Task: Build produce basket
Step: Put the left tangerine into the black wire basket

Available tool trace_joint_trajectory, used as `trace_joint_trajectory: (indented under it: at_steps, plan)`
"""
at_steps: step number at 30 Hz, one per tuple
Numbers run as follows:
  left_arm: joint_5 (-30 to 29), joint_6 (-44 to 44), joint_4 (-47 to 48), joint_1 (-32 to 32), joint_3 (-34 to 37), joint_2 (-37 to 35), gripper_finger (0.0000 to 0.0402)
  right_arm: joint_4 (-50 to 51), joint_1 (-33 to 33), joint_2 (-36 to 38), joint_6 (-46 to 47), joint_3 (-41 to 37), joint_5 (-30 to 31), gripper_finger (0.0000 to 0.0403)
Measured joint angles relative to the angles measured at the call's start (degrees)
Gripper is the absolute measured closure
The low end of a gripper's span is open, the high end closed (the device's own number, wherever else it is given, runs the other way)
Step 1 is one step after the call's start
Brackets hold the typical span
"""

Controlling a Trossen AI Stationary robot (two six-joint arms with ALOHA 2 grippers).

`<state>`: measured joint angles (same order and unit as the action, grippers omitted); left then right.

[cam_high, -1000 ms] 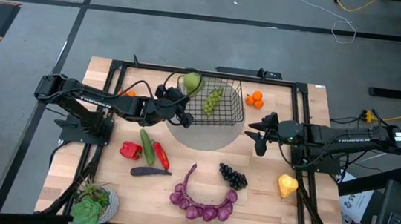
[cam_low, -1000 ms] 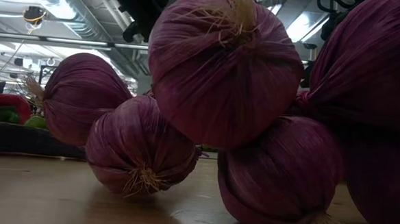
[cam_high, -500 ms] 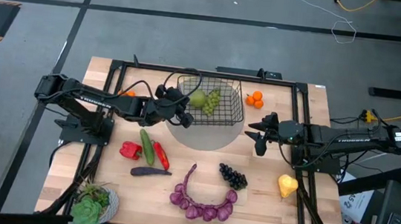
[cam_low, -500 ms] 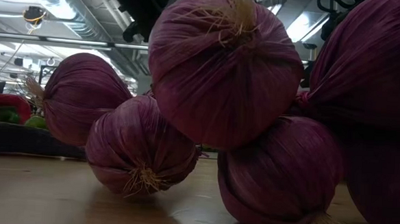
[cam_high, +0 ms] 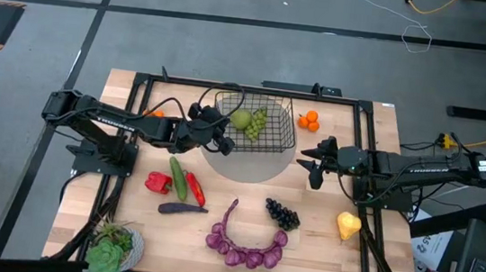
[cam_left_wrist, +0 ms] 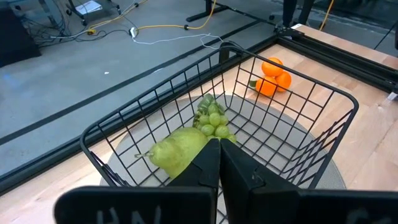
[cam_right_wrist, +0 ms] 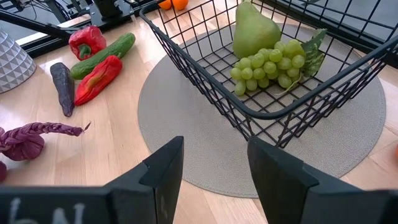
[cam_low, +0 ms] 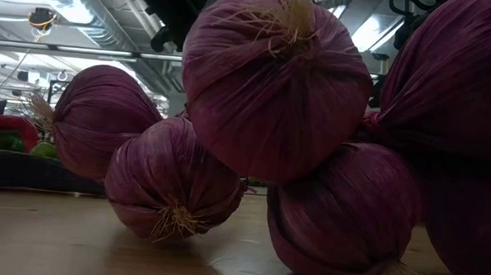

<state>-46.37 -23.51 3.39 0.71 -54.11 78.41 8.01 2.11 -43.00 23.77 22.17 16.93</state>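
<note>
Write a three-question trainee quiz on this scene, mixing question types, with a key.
1. True or false: the green pear lies inside the basket.
2. Which is shut: (a) left gripper or (b) right gripper?
3. Fill in: the oranges sit on the table, ____ the basket.

Key: 1 true, beside the green grapes. 2 a; its fingers meet at the basket's side, holding nothing, while the right gripper's are apart. 3 outside.

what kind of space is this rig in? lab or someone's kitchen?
Looks like a robotics lab or workshop, not a kitchen. The wooden table sits on a bare grey floor with loose cables trailing across it, and the low view shows exposed ceiling ducts overhead.
</note>
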Motion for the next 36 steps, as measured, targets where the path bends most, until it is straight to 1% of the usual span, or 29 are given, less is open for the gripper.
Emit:
trace_joint_trajectory:
  at_steps: [16,24,27,32,36]
  plan:
    - [-0.01,0.00,0.01,0.00,0.02,0.00,0.0378,0.02,0.00,0.00,-0.18,0.00,0.00,0.0221]
    - [-0.02,0.00,0.36,0.00,0.02,0.00,0.0389,0.02,0.00,0.00,-0.24,0.00,0.00,0.0221]
    - [-0.20,-0.02,3.14,0.04,0.01,0.00,0.0395,0.02,0.00,-0.01,-0.24,0.00,0.00,0.0221]
    - [-4.95,-3.66,10.03,1.80,0.04,0.00,0.0400,0.02,0.00,0.00,-0.26,0.00,0.00,0.0221]
    - [-6.31,-5.84,15.02,4.05,0.04,-0.13,0.0397,0.02,0.00,-0.02,-0.26,0.00,0.00,0.0221]
